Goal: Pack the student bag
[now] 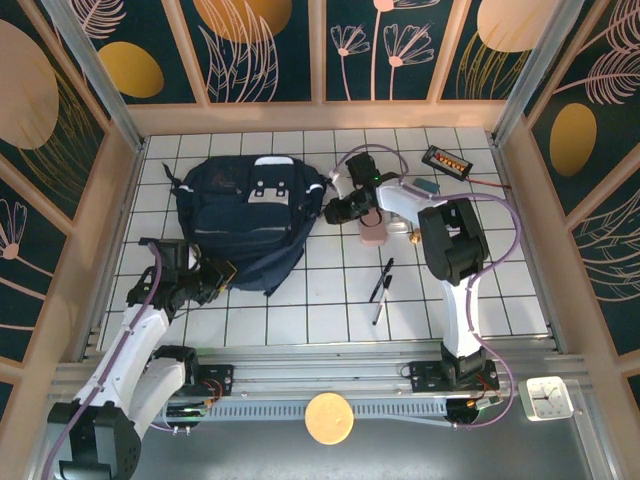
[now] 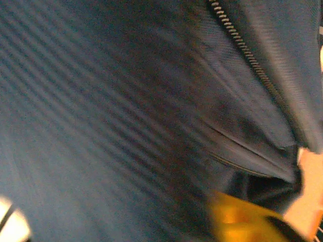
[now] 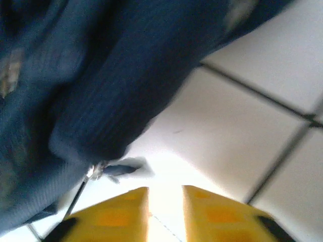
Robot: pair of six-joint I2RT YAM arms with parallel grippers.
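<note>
White-tiled counter (image 1: 300, 320). Left gripper (image 1: 220, 275) sits at the near-left corner of the student bag (image 1: 250, 215); its fingers look apart, but how wide their spread is cannot be told. The navy bag lies flat and looks soft and floppy, best pinched along a zipper edge. Right gripper (image 3: 165, 194), fingers apart, moves beside its right side.

Student bag (image 1: 245, 215), at 10 o'clock: navy blue, white patches (image 1: 268, 188), pale grey stripe. Table (image 1: 320, 322): white tiles, dark grid lines. Walls (image 1: 270, 50): dark teal, orange-gold ovals, pale line-drawn leaves. Pens (image 1: 381, 285), at 4 o'clock: black and white. Disc (image 1: 329, 418), at 6 o'clock: yellow. Right gripper (image 3: 165, 206): yellow fingers (image 3: 113, 219).
</note>
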